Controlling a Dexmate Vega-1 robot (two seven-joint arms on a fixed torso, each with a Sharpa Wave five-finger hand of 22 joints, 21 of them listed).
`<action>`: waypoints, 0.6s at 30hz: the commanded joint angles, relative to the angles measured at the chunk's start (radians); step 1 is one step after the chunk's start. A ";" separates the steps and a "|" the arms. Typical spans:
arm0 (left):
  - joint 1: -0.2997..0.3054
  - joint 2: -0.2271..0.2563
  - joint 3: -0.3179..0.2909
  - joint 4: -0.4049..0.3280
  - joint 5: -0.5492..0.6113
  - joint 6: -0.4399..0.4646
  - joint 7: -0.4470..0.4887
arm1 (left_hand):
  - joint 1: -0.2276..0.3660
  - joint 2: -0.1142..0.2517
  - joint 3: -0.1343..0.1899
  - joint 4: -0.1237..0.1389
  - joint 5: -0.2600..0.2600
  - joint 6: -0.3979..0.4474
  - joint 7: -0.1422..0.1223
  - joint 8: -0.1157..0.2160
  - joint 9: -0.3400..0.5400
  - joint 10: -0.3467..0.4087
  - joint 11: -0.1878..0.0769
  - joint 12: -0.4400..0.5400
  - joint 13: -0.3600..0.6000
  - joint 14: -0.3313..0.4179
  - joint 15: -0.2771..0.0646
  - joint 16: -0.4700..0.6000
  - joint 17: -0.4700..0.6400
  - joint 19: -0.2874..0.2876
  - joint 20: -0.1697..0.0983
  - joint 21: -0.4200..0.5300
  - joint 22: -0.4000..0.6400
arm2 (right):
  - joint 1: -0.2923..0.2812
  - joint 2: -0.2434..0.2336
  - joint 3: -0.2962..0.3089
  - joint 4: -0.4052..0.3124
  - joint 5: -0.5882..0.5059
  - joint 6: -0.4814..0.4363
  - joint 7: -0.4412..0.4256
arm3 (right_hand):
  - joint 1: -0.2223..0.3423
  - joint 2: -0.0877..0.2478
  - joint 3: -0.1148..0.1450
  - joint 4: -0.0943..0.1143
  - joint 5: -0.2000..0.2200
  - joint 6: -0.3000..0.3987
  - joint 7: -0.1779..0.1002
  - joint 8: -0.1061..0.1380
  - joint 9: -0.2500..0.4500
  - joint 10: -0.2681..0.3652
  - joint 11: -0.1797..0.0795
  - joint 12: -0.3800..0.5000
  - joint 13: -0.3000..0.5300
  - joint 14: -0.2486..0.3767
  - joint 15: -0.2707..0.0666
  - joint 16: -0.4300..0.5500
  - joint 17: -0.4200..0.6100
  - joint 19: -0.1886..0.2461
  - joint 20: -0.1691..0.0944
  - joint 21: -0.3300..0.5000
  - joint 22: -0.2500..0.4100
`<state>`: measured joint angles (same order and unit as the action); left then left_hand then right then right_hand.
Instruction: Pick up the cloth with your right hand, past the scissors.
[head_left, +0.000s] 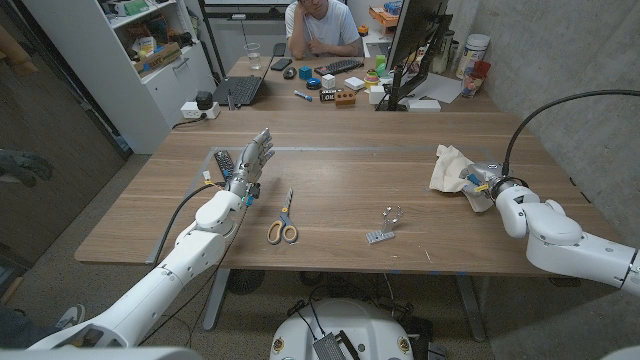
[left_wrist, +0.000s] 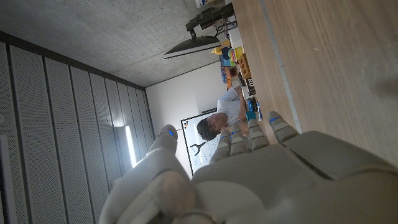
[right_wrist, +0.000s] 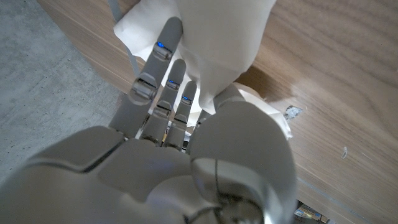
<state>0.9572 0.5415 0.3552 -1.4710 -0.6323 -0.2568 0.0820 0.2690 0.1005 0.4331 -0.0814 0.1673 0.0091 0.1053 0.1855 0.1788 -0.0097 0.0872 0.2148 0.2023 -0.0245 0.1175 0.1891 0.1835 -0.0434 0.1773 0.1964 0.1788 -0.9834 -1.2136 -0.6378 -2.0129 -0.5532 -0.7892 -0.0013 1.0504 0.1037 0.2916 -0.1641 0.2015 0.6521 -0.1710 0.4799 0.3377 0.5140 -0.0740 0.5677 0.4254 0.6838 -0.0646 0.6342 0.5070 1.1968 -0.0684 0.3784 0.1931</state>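
At the desk's (head_left: 330, 180) right side, far across from the scissors (head_left: 283, 223), the cloth (head_left: 449, 166) lies crumpled and pale, and the right robot hand (head_left: 482, 182) is already on it. From the head view, the cloth sits just to the inner, far side of that hand, touching it. The right wrist view shows the fingers (right_wrist: 163, 46) reaching under a fold of the cloth (right_wrist: 217, 37) while the thumb presses in from the other side, so this robot hand looks to be pinching the fabric; I judge the grip made or nearly made, with the cloth not clearly off the wood yet.

The left robot hand (head_left: 250, 163) stands well apart, near the desk's left side, fingers apart and raised, holding nothing; its wrist view shows the same open fingers (left_wrist: 249, 134). The scissors lie between the two arms, closer to the left one, handles toward the robot, blades pointing away. A small metal wire holder on a flat grey base stands between the scissors and the cloth.

The coming move is likely a straight lift by the right arm, the nearer one by far.
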 joint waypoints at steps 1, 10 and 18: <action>0.008 0.006 -0.007 -0.008 -0.005 0.006 0.008 | -0.008 0.002 -0.001 -0.005 0.006 0.004 0.003 0.004 0.002 0.004 -0.004 0.005 0.002 0.001 0.011 0.004 0.004 -0.003 0.008 0.006 0.005 | -0.031 0.030 0.026 0.026 0.001 0.030 -0.091 | 0.033 0.011 0.011 0.005 -0.014 0.066 -0.001 0.042 0.033 0.071 -0.023 0.057 0.044 0.070 -0.077 0.037 0.055 0.030 -0.037 0.026 0.008; 0.008 0.007 -0.010 -0.009 -0.006 0.005 0.010 | -0.008 0.002 0.000 -0.006 0.006 0.005 0.003 0.005 0.002 0.003 -0.004 0.004 0.003 0.001 0.010 0.003 0.004 -0.002 0.007 0.006 0.005 | -0.024 0.049 0.021 0.036 -0.021 0.031 -0.096 | 0.084 0.013 0.017 0.000 -0.022 0.111 0.012 0.087 0.080 0.124 -0.050 0.120 0.108 0.140 -0.106 0.088 0.147 0.046 -0.074 0.081 0.045; 0.001 0.006 -0.007 -0.001 -0.007 0.010 0.002 | -0.009 0.002 0.000 -0.007 0.006 0.005 0.002 0.004 0.002 0.003 -0.003 0.005 0.003 0.001 0.010 0.004 0.004 -0.002 0.007 0.006 0.005 | -0.030 0.052 0.057 0.024 0.032 0.041 -0.058 | 0.129 0.021 0.024 0.003 -0.019 0.094 0.058 0.119 0.146 0.119 -0.028 0.181 0.205 0.220 -0.127 0.133 0.263 0.113 -0.135 0.177 0.081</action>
<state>0.9637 0.5472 0.3477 -1.4777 -0.6361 -0.2539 0.0904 0.2651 0.1044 0.4331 -0.0814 0.1673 0.0090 0.1053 0.1855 0.1788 -0.0097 0.0872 0.2148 0.2022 -0.0245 0.1175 0.1891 0.1835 -0.0434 0.1773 0.1964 0.1788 -1.0039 -1.1728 -0.6123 -1.9843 -0.5620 -0.7604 -0.0730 1.1595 0.1198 0.3043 -0.1655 0.1838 0.7537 -0.1345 0.5888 0.4634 0.6460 -0.1207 0.7322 0.5976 0.8756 -0.1103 0.7588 0.7426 1.2774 -0.1885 0.5305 0.2720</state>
